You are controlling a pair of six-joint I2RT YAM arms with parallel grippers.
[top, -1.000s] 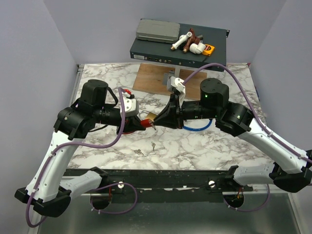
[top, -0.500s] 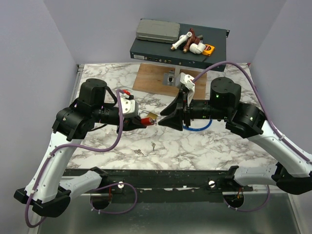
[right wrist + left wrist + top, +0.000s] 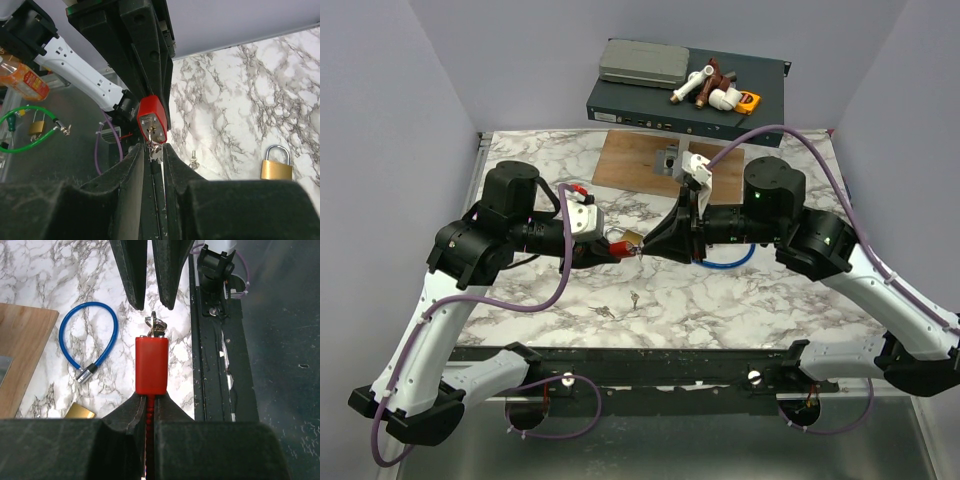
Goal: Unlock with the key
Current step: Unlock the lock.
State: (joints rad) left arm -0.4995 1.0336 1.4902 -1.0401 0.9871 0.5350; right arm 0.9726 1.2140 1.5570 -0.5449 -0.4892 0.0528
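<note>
A red padlock [image 3: 619, 250] [image 3: 151, 365] hangs above the marble table, and my left gripper [image 3: 148, 401] [image 3: 604, 250] is shut on its red shackle. The key [image 3: 155, 329] [image 3: 155, 150] sticks in the keyhole at the lock's bottom face [image 3: 152, 120], with a small ring on it. My right gripper [image 3: 153, 148] [image 3: 648, 249] faces the lock from the right. Its jaws stand narrowly apart, with the key at their tips. In the left wrist view its two fingers [image 3: 132, 270] end just short of the key ring.
A brass padlock [image 3: 632, 238] [image 3: 276, 164] lies on the table beneath the grippers. A blue cable lock [image 3: 90, 340] [image 3: 725, 262] lies to the right, a wooden board [image 3: 640, 160] behind. Loose keys [image 3: 635, 298] lie near the front. A black box [image 3: 690, 100] with clutter stands at the back.
My right gripper let go of the key, backed off to the right with its jaws wide, then came back to the key with its jaws narrowing. The left gripper kept hold of the lock.
</note>
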